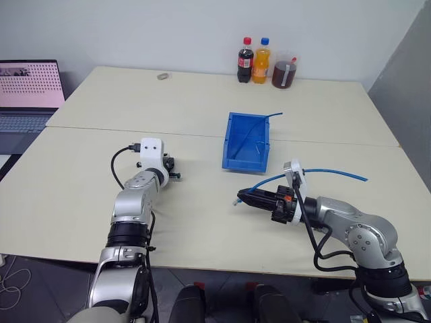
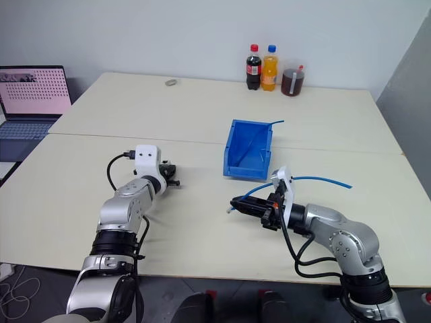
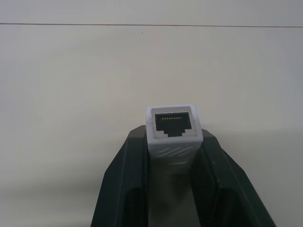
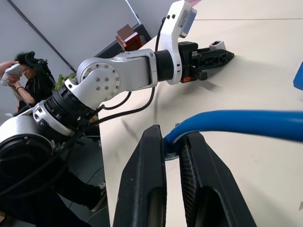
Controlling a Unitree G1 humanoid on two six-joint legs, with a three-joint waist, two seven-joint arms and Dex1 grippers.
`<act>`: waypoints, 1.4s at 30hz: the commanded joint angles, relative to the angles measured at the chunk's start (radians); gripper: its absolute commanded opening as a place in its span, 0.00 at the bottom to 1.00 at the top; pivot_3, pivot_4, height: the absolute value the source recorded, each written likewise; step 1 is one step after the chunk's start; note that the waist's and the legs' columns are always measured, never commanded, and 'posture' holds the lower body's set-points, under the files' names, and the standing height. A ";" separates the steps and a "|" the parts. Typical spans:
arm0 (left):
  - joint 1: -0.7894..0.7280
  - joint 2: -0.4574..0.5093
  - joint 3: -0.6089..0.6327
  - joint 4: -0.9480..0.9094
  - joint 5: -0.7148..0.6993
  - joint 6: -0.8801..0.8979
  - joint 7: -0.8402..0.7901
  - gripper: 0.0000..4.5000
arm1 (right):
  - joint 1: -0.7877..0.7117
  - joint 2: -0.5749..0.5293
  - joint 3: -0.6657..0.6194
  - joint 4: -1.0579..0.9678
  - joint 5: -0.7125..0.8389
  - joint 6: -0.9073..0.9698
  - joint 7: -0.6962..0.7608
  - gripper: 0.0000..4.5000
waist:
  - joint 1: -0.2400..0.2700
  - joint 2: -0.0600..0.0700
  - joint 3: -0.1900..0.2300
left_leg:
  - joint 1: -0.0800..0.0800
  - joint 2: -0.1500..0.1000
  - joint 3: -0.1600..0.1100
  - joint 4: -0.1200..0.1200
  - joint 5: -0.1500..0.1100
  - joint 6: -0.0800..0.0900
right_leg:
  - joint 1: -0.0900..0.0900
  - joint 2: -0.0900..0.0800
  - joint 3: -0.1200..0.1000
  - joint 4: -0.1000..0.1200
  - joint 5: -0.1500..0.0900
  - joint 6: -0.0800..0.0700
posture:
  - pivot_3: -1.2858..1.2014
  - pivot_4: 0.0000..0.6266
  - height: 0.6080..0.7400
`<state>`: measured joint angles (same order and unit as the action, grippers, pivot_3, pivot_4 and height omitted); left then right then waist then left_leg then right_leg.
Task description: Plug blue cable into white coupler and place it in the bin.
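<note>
Holding the white coupler [image 3: 173, 137] clamped between the fingers of my left gripper [image 1: 172, 168], I had its dark socket facing back up toward the wrist camera, which I judged the right way round for taking a plug. My right gripper [image 2: 236, 204] was clenched on the blue cable [image 4: 246, 122] close to its plug end, pointing across toward the left arm, while the rest of the cable trailed away over the table [image 1: 202, 222] behind the right wrist. The two grippers sat well apart, with bare tabletop between them, so I reckoned the mating step had not begun and the next move would need careful lining up of plug and socket. The bin [image 1: 246, 141] stood farther back on the table, between the two arms, with another thin blue wire [image 1: 259, 124] lying in it and sticking out over its rim.
</note>
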<state>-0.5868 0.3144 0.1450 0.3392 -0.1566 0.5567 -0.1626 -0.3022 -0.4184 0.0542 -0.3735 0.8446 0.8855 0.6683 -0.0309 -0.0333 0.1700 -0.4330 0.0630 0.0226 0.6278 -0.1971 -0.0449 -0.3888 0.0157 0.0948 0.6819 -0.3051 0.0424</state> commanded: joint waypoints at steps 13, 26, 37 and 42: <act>0.130 0.289 -0.386 -0.288 -0.048 -0.248 -0.892 0.18 | 0.128 -0.169 0.014 -0.216 -0.111 -0.099 0.032 0.02 | -0.001 0.000 0.000 | 0.001 0.000 0.001 0.000 0.000 0.000 | 0.000 0.000 0.000 0.000 0.000 0.000 | 0.52 0.24 1.00; 0.050 0.253 -0.534 -0.109 0.029 -0.394 -1.127 0.18 | 0.071 -0.166 0.113 -0.178 -0.296 -0.233 0.052 0.02 | -0.001 0.000 0.000 | 0.000 0.000 0.001 0.001 0.000 0.000 | 0.000 0.000 0.001 0.000 0.000 0.000 | 0.52 0.24 1.00; 0.030 0.236 -0.544 -0.041 0.076 -0.457 -1.161 0.18 | -0.163 -0.066 0.366 0.067 -0.535 -0.379 0.140 0.02 | 0.000 0.000 0.000 | 0.001 0.000 0.001 0.002 0.000 0.000 | 0.000 0.001 0.001 0.001 0.000 0.000 | 0.52 0.24 1.00; 0.028 0.231 -0.544 -0.031 0.082 -0.465 -1.165 0.18 | -0.181 -0.048 0.395 0.133 -0.593 -0.422 0.166 0.02 | 0.001 0.000 -0.001 | 0.001 0.000 0.001 0.002 0.000 0.000 | 0.000 0.000 0.001 0.001 0.000 0.000 | 0.52 0.24 1.00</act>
<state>-0.5643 0.5453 -0.3796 0.2874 -0.1085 0.0913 -1.3230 -0.4645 -0.4646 0.4473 -0.2417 0.2734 0.4849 0.8219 -0.0297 -0.0330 0.1695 -0.4321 0.0635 0.0238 0.6298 -0.1970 -0.0446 -0.3885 0.0161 0.0955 0.6827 -0.3049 0.0426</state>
